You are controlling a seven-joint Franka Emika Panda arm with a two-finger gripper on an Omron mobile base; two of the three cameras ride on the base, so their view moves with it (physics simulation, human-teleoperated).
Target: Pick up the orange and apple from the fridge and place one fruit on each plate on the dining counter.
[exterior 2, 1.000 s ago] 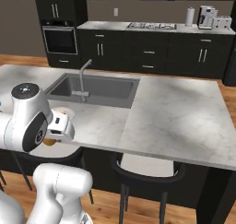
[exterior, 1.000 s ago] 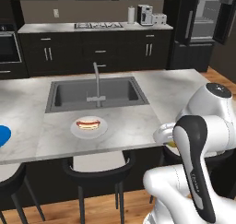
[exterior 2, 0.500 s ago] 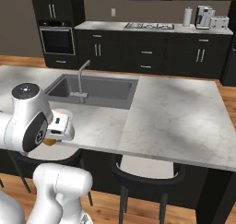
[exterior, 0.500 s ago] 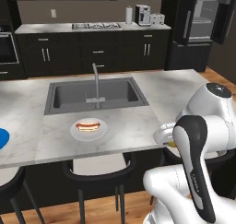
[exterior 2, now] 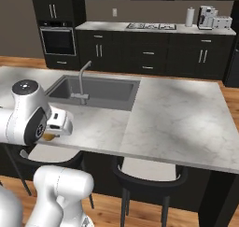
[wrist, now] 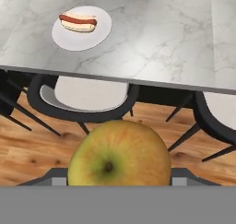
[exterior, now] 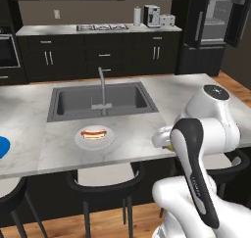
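Note:
My gripper [wrist: 119, 174] is shut on the apple [wrist: 119, 154], a yellow-green fruit blushed orange that hangs over the wooden floor just short of the dining counter's [wrist: 156, 38] near edge. In the left base view the apple [exterior: 169, 146] peeks out behind my forearm. A white plate [wrist: 99, 34] carrying a hot dog [wrist: 78, 22] lies on the counter ahead and to the left. The blue plate [exterior: 2, 146] sits at the counter's far left edge. The fridge [exterior: 215, 21] stands at the back right with its door open. The orange is out of view.
Black stools with pale seats [wrist: 87, 94] stand tucked under the counter's near edge, one more at the right [wrist: 221, 110]. The inset sink [exterior: 100, 100] with its tap [exterior: 102, 85] lies behind the white plate. Dark wall cabinets [exterior 2: 149, 53] run along the back.
The whole scene has slid slightly in both base views, so the camera has moved. The arm has shifted a bit to the left with the apple held.

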